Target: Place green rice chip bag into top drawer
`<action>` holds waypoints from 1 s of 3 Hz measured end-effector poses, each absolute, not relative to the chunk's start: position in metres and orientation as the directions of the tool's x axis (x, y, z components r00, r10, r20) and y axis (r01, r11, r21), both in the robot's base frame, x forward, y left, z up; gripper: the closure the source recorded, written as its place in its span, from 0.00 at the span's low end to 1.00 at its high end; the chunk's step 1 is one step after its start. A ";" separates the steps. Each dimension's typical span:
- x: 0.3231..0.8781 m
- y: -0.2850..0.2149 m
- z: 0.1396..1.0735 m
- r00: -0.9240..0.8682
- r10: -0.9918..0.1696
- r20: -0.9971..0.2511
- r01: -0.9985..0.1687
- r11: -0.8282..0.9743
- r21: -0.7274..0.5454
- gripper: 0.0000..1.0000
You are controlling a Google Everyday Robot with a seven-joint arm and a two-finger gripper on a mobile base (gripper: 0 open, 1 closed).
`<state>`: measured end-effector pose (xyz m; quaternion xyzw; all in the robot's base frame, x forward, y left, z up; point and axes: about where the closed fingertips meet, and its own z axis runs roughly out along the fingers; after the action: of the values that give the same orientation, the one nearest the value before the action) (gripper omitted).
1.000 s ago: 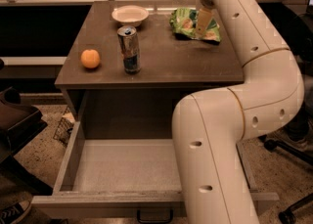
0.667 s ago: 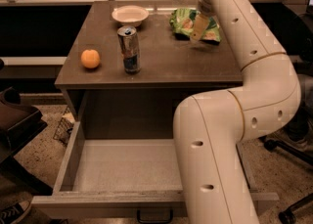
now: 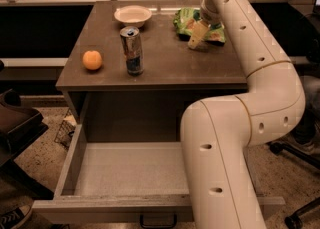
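**Cabinet top with open drawer: holdings, largest first**

1. Arm [image 3: 235, 153]. Cream and jointed, it rises in front of the cabinet top [image 3: 165, 58] at its right side and bends back over the top's rear right part.
2. Top drawer [image 3: 70, 168]. It is pulled out below the cabinet top's front edge. The plain grey floor shows to the left of the arm, with no item lying on it. A small dark handle [image 3: 157, 221] sits on the drawer front.
3. Green rice chip bag [image 3: 184, 20]. It lies flat on the cabinet top's rear right part, outside the drawer, in the same spot as a second ago.
4. Gripper [image 3: 196, 38]. It is at the bag's near edge, over the cabinet top. It has come lower and further toward the front of the top than a second ago. Whether it is spread or closed cannot be told.
5. Bowl [image 3: 132, 15]. White, at the rear centre of the cabinet top, with only its pale inside showing.
6. Can [image 3: 132, 50]. Upright at the middle of the cabinet top.
7. Orange [image 3: 92, 59]. On the cabinet top's left part, beside the can but apart from it.
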<state>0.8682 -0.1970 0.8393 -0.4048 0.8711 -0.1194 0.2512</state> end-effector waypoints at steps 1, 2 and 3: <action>0.877 -0.176 0.844 -0.533 -0.727 -0.432 -0.630 0.682 -0.371 0.00; 0.886 -0.164 0.848 -0.537 -0.689 -0.487 -0.602 0.717 -0.350 0.00; 0.891 -0.168 0.843 -0.574 -0.643 -0.507 -0.558 0.760 -0.332 0.00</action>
<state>0.8906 -0.1679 0.8428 -0.3396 0.8845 -0.0678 0.3127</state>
